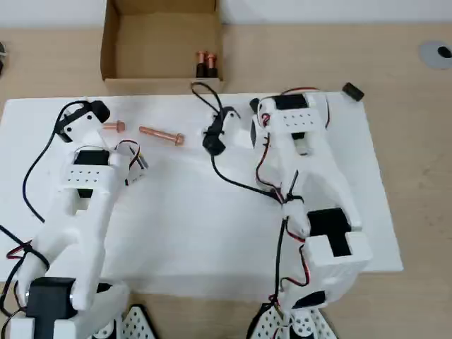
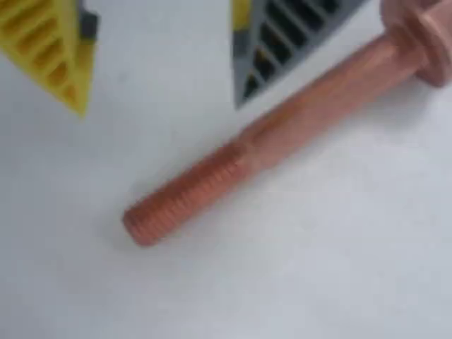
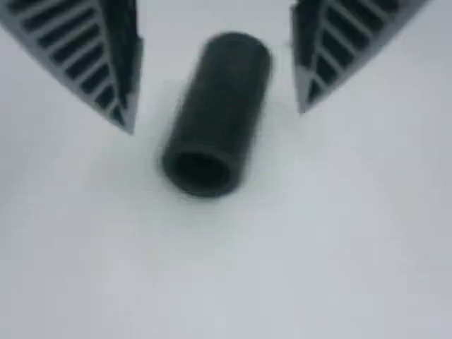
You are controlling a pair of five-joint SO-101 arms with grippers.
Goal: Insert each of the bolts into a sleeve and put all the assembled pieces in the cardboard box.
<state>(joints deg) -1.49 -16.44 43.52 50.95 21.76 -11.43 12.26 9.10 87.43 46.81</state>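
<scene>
My left gripper (image 2: 162, 104): fingers spread, aimed down, just short of the cardboard box's (image 1: 113, 49) front left corner. My right gripper (image 3: 215, 116): fingers spread, aimed down, short of its front right corner. My left arm (image 1: 78, 212), right arm (image 1: 311, 176): both stretched toward the box.

The wooden desk (image 1: 417, 127) is carrying a white sheet (image 1: 198, 226) that is covering most of its middle. A cardboard box (image 1: 109, 49) is sitting on the bare wood at the far edge, just beside the sheet's far side. Two copper bolts (image 1: 161, 134) are lying on the sheet near the box, side by side but apart. A black sleeve (image 3: 215, 123) is lying on its side on the sheet. A small black piece (image 1: 352, 91) is resting at the sheet's far right corner, and a grey disc (image 1: 432, 54) is lying on the wood beyond it.
</scene>
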